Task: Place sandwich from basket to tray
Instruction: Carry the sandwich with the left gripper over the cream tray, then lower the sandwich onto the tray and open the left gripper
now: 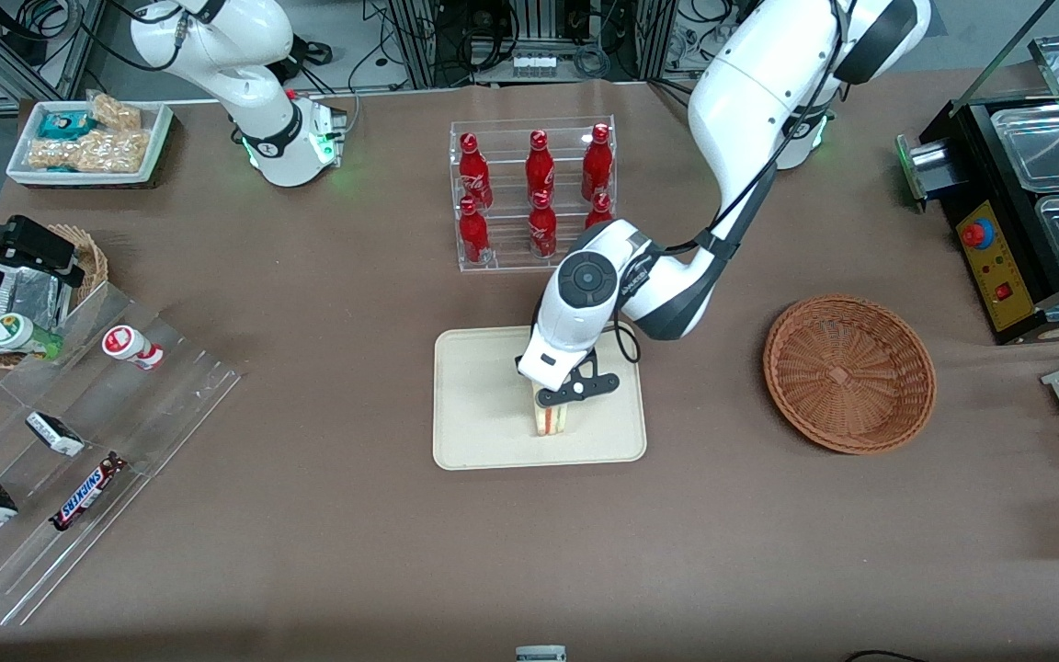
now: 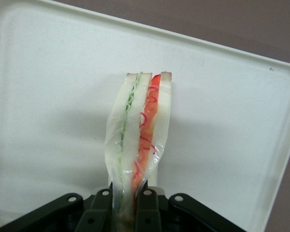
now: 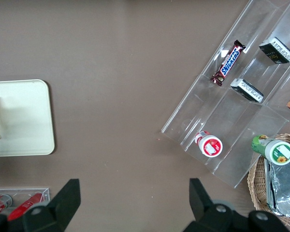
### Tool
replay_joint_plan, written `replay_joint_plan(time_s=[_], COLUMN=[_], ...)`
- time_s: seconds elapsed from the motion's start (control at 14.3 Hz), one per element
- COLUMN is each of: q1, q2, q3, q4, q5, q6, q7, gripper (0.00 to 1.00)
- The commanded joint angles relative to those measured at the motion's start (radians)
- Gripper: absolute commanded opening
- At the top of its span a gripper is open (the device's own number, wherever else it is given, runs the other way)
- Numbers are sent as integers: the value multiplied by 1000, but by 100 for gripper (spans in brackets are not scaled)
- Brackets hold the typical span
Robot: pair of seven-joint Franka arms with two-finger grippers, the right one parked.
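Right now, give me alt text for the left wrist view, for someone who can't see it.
The gripper is shut on the sandwich, a wrapped wedge with green and red filling, held over the cream tray. Brown table shows past the tray's rim.

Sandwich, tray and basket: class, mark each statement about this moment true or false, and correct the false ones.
1. The sandwich is pinched between the gripper fingers. True.
2. The sandwich lies in the basket. False: it is over the tray, and the basket holds nothing.
3. The basket sits toward the working arm's end of the table from the tray. True.
4. The sandwich lies flat on its broad side. False: it stands on edge, filling layers showing.
5. The red bottles stand on the tray. False: they stand in a clear rack farther from the front camera.
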Motion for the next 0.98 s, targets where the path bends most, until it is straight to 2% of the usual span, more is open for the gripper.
replay_joint_plan(time_s=[0.0,0.07,0.14,0.21,0.28,0.35,0.49,0.91], q1=[-10,-10,-10,-8,-8,-5,1,9], q2=[33,38,38,38,35,27,-23,-212], q3=[10,10,8,8,8,8,8,31], q4=[34,34,34,34,39,51,50,37], q5=[32,30,26,20,15,13,0,3], q6=[7,13,15,15,13,7,-9,-256], q7=[43,54,51,41,42,39,44,59], gripper=[9,12,27,53,87,100,100,100])
